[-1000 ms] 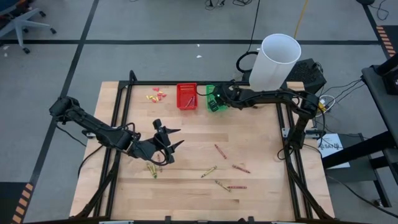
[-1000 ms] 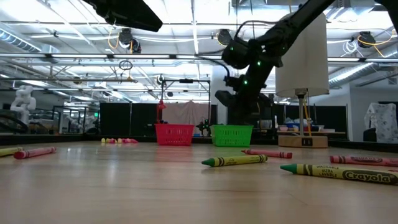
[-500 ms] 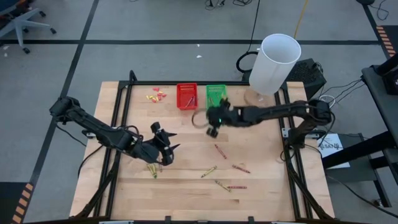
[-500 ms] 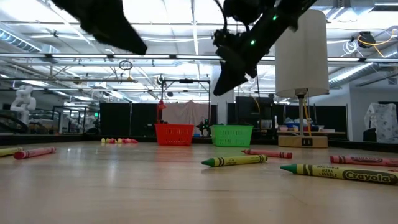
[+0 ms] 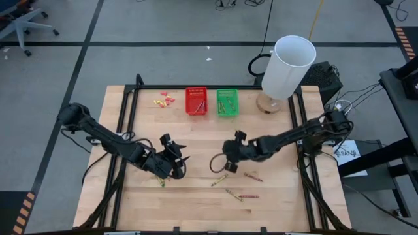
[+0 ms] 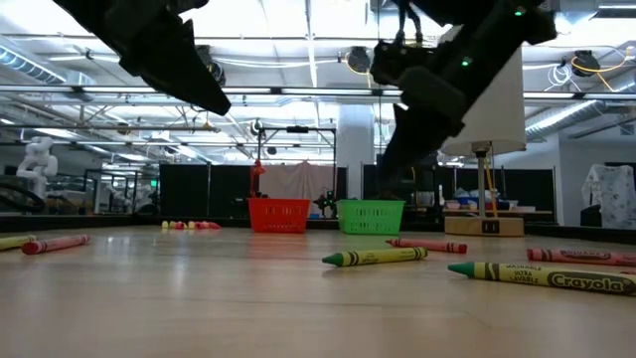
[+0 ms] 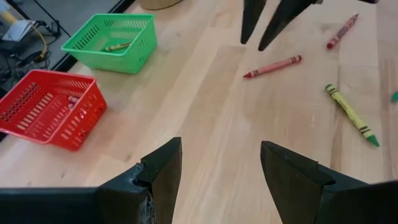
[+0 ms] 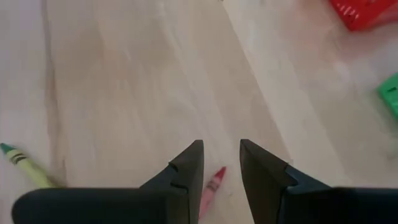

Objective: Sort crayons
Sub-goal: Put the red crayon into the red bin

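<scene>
Several crayons lie flat on the wooden table: a red one [image 8: 213, 183] just beyond my right gripper's fingers, a yellow-green one [image 5: 219, 179], a red one [image 5: 253, 176], and a red and a green one [image 5: 240, 195] nearer the front. More yellow-green ones [image 5: 160, 178] lie under my left gripper. My right gripper [image 5: 225, 156] hovers open at mid-table, its fingers either side of the red crayon's line and clear of it. My left gripper [image 5: 177, 158] is partly open and empty, left of centre. More crayons lie in the red basket [image 5: 196, 101] and the green basket [image 5: 226, 102].
The two baskets stand side by side at the table's far edge. Small yellow and pink scraps [image 5: 163, 100] lie left of them. A tall white cylinder [image 5: 287, 64] stands at the far right corner. Black frame rails run along the table's left and right sides.
My right gripper has left the green basket and gone toward the near edge, ending over the red crayon at mid-table. My left gripper has gone a little toward the near edge and down, still open.
</scene>
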Action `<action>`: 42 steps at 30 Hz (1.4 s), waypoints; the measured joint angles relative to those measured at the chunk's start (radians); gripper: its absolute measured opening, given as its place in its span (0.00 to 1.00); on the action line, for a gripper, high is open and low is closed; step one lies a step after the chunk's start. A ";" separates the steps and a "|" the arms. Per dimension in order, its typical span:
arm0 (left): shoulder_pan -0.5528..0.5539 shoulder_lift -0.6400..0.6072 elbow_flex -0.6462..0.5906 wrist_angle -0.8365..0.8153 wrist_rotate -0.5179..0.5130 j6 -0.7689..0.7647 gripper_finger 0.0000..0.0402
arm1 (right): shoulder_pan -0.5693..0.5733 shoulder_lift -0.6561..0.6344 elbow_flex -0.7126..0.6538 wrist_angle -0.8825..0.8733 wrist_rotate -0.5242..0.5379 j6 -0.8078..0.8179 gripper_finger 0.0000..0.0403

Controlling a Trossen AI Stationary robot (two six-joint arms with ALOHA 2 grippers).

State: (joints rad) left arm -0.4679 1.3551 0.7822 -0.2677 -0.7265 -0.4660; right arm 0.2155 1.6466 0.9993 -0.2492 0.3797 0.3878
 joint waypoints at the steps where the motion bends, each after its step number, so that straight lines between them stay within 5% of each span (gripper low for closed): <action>1: 0.000 0.002 0.000 0.006 0.000 0.000 0.54 | 0.014 0.000 -0.006 0.003 0.012 0.017 0.23; 8: 0.000 0.007 0.000 0.026 0.013 -0.001 0.54 | 0.108 0.000 -0.085 0.079 0.022 0.101 0.23; 13: 0.001 0.007 0.000 0.028 0.013 0.000 0.54 | 0.181 0.000 -0.166 0.177 0.129 0.165 0.23; 24: 0.001 0.007 0.000 0.048 0.013 0.001 0.54 | 0.271 0.017 -0.271 0.243 0.308 0.322 0.40; 42: 0.001 0.006 0.000 0.058 0.004 0.024 0.54 | 0.263 0.148 -0.292 0.410 0.303 0.339 0.39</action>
State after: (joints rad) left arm -0.4671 1.3613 0.7818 -0.2094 -0.7221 -0.4417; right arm 0.4785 1.7945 0.7073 0.1608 0.6830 0.7273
